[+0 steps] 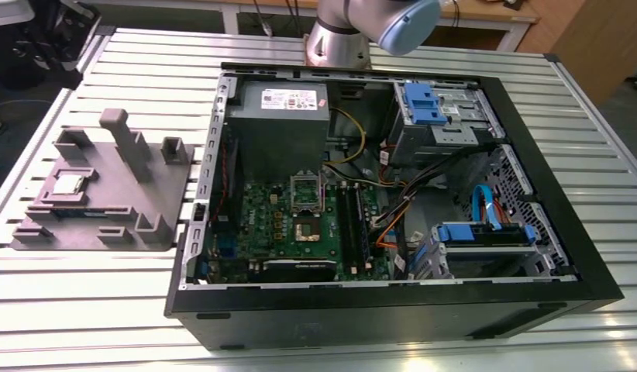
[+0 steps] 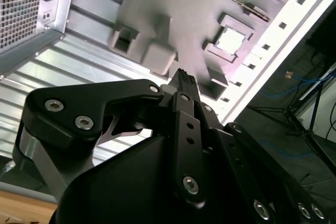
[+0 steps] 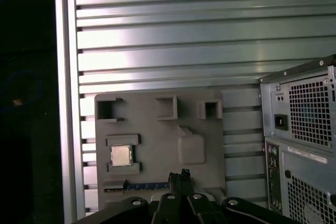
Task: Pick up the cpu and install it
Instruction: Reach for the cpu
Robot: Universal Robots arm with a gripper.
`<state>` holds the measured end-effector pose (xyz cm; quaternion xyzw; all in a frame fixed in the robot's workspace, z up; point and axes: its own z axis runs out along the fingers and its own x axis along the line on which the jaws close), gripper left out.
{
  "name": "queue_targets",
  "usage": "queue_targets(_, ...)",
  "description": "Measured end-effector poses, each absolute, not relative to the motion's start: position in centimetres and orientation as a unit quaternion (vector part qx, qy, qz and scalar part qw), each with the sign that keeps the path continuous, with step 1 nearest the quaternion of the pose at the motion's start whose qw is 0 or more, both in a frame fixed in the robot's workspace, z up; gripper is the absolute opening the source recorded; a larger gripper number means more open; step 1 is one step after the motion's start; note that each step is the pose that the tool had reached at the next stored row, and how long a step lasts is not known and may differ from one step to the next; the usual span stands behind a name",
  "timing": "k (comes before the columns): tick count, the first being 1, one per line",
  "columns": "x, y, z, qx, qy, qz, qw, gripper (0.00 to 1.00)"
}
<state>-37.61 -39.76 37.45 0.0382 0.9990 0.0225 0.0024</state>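
The cpu (image 1: 70,184), a small square chip with a shiny silver top, lies flat in a recess of the grey fixture block (image 1: 142,194) on the exterior view's left. It also shows in both wrist views, as the cpu (image 3: 121,155) and the cpu (image 2: 231,40). My gripper (image 3: 181,176) hangs well above the fixture block (image 3: 194,114), off to one side of the chip and apart from it. Its fingertips (image 2: 182,78) are pressed together with nothing between them. In the open computer case (image 1: 566,256), the motherboard socket (image 1: 309,225) lies bare with its metal frame (image 1: 306,188) lifted.
The case holds a grey power supply (image 1: 282,105), blue drive brackets (image 1: 422,101) and orange and blue cables (image 1: 484,205). Everything rests on a slatted aluminium table (image 1: 91,310). The arm's base (image 1: 337,43) stands behind the case. Upright posts (image 1: 122,139) rise from the fixture block.
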Motion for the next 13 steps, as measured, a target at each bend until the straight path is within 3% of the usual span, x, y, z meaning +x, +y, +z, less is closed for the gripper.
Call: queue_targets(13,-43.0,-39.7,37.1,0.038,0.999,0.022,0.002,0.1)
